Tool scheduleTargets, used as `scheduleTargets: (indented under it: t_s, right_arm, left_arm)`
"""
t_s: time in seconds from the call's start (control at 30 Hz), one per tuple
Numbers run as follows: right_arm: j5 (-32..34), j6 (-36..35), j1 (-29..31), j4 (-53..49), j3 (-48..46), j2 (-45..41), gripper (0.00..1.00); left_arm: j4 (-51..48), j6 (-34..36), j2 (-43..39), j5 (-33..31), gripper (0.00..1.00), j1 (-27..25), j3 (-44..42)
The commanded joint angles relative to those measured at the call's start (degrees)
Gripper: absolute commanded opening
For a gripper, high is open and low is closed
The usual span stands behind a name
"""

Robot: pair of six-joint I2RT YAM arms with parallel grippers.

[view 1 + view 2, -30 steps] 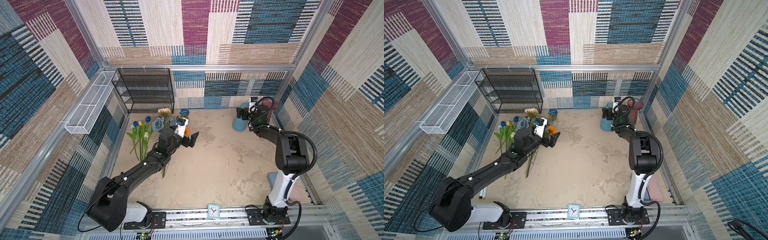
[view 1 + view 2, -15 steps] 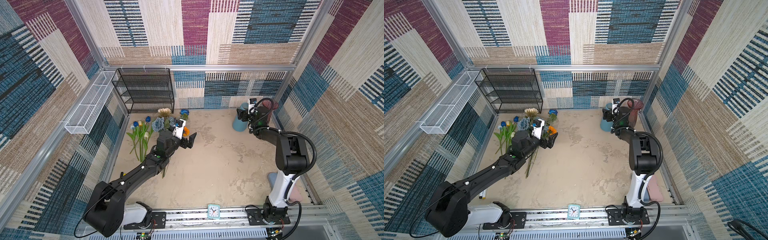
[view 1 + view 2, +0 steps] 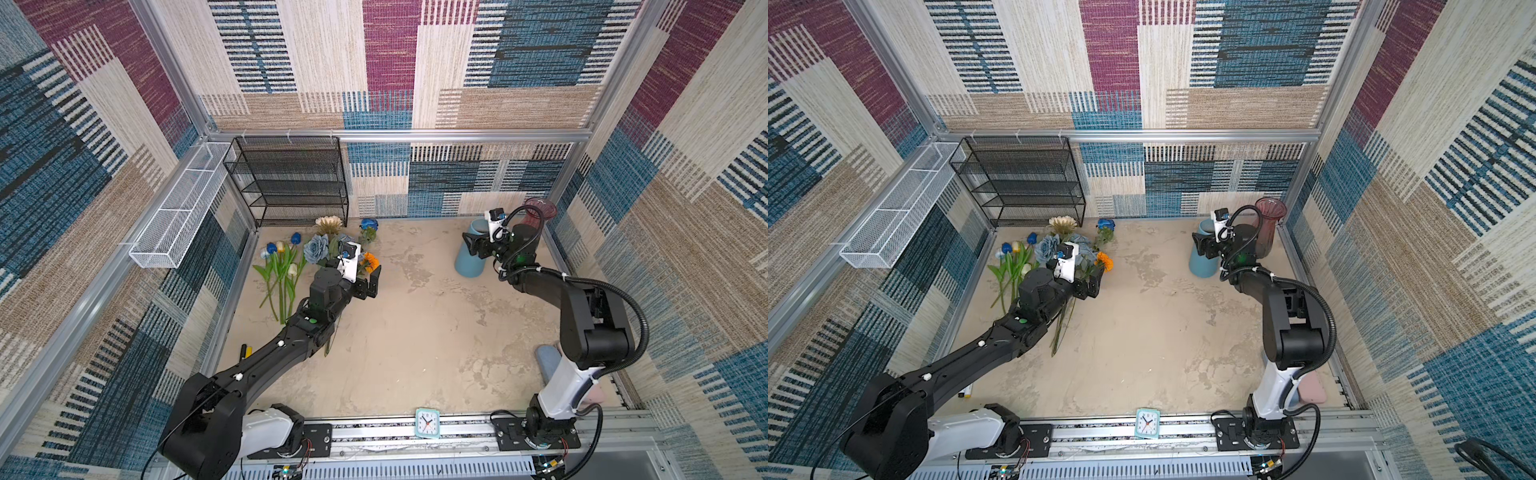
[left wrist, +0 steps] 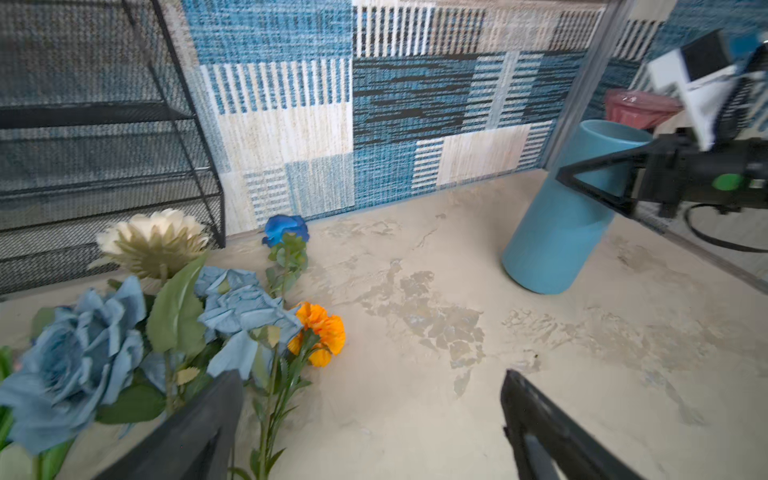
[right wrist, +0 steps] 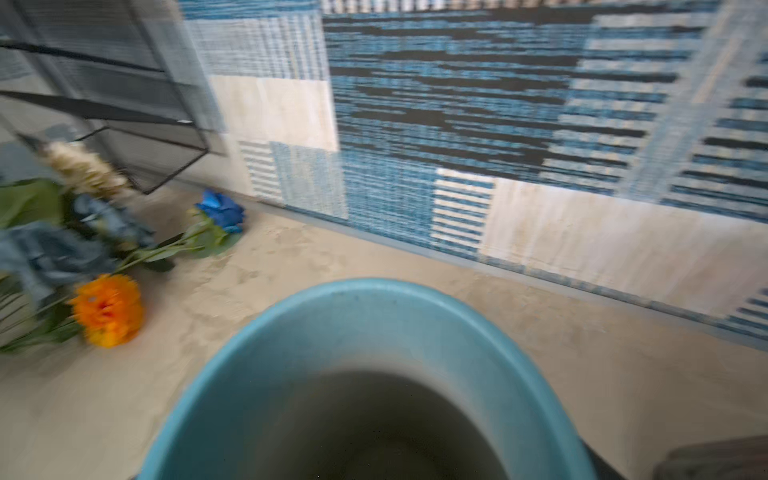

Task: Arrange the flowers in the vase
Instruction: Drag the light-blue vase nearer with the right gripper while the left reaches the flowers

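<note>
So the flowers (image 3: 291, 266) are all lying flat on the desk (image 3: 415, 332), back-left corner, right in front of the black wire shelf (image 3: 291, 183). Long axis runs back to front: blooms toward the back wall, stem ends toward the front edge. Tulips (image 3: 282, 249) are furthest left, then the dusty-blue roses (image 3: 316, 248) and the cream sunflower (image 3: 328, 224) up against the shelf. The deep-blue rose (image 3: 368, 224) is nearest the wall, and the orange bloom (image 3: 370, 262) is on the right edge of the bunch.

The left gripper (image 3: 369, 282) hovers just beside the orange bloom. Its fingers (image 4: 195, 415) are spread wide with nothing between them, and the arm covers part of the stems.

The blue vase (image 3: 469, 259) stands well apart, back-right. The right gripper (image 3: 473, 247) is clamped around its upper part, and the wrist view looks straight down its mouth. A reddish glass vase (image 3: 539, 210) stands just behind it in the corner. There's a small clock (image 3: 427, 423) on the front rail.
</note>
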Motion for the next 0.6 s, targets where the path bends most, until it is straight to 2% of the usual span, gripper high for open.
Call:
scheduleTargets:
  t_s: [0.0, 0.1, 0.23, 0.37, 0.57]
  right_arm:
    - [-10.72, -1.43, 5.26, 12.23, -3.24, -3.84, 0.36]
    - [-14.37, -2.01, 11.33, 15.97, -6.09, -4.94, 0.33]
    - [-17.10, -5.16, 17.52, 16.82, -6.40, -4.32, 0.33]
    - [-18.39, -6.49, 19.32, 15.85, -5.53, -2.69, 0.33]
    - [-18.62, -8.09, 20.25, 13.00, -4.04, -1.28, 0.34]
  left_arm:
    - [-2.77, -2.27, -0.29, -5.48, 0.99, 1.18, -0.28]
    - [-6.30, -4.76, -0.21, -7.09, 0.96, 3.10, -0.03]
    - [-12.46, -6.44, -0.29, -5.63, 0.90, 5.99, 1.52]
    - [-20.32, -6.85, -0.37, -5.09, 0.83, 8.96, 3.82]
    - [-24.18, -7.61, -0.12, -4.93, 0.79, 10.94, 3.13]
